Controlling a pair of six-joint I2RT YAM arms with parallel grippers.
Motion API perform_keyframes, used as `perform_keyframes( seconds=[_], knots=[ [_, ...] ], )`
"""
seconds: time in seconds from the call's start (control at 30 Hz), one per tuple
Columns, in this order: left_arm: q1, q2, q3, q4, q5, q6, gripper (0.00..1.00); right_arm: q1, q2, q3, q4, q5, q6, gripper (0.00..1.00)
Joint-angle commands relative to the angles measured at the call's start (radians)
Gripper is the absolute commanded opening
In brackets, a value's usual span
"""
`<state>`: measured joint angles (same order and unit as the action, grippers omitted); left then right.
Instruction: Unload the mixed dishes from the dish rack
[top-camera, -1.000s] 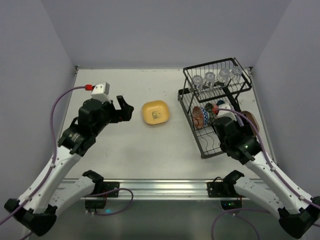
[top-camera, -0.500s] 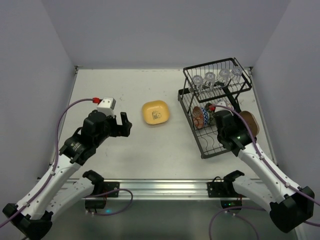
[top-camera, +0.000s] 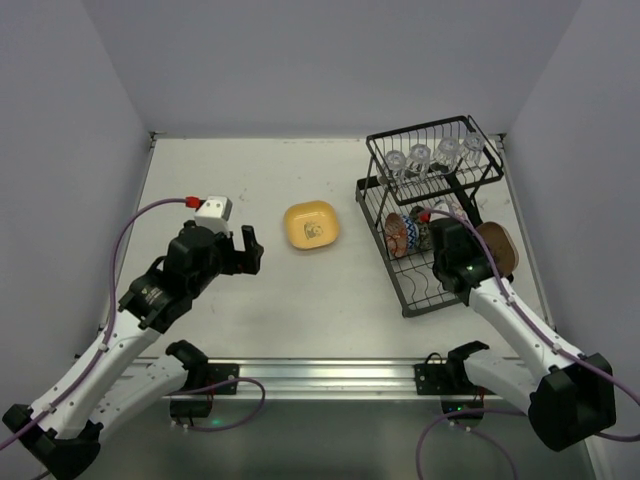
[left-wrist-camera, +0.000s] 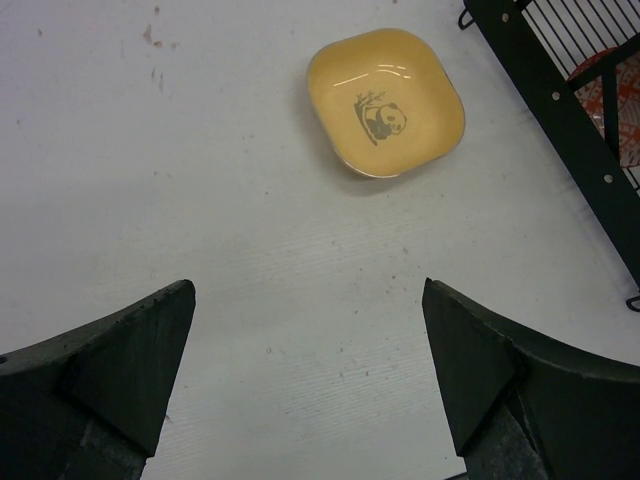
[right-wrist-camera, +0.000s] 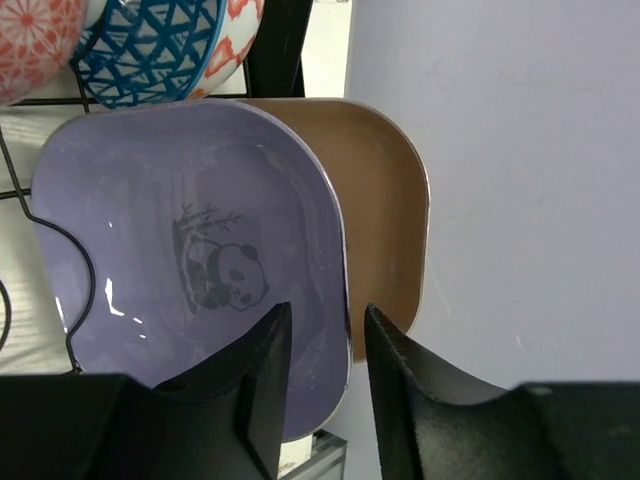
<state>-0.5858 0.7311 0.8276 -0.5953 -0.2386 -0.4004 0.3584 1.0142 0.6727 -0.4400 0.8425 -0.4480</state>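
At the dish rack's (top-camera: 404, 300) right end, right gripper (right-wrist-camera: 326, 320), slightly parted, straddles the lavender plate (right-wrist-camera: 180, 250); brown plate (right-wrist-camera: 385, 200) close behind could get dragged along.

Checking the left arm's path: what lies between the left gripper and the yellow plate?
Only bare table, as the left wrist view shows; the left gripper is open, apart from the yellow plate.

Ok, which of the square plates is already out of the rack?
The yellow plate, lying flat on the table; the lavender plate and the tan-brown plate stand on edge in the dish rack.
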Motion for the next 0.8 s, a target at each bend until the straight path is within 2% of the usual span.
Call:
perform_keyframes(
  seconds=[0.0,0.3,0.67,0.77],
  knots=[
    [-0.006,-0.009,0.008,0.008,-0.015,0.009,1.0,-0.015,-0.005,-0.022,0.081,0.006,-0.057,0.35],
    [-0.025,-0.021,0.005,0.002,-0.036,0.0,1.0,-0.035,0.015,-0.058,0.152,0.038,-0.08,0.28],
    [-0.028,-0.021,0.007,0.002,-0.03,0.003,1.0,-0.044,0.029,-0.073,0.23,0.078,-0.135,0.12],
    [-0.028,-0.021,0.007,0.002,-0.033,0.002,1.0,-0.045,0.018,-0.078,0.233,0.075,-0.133,0.12]
  ],
)
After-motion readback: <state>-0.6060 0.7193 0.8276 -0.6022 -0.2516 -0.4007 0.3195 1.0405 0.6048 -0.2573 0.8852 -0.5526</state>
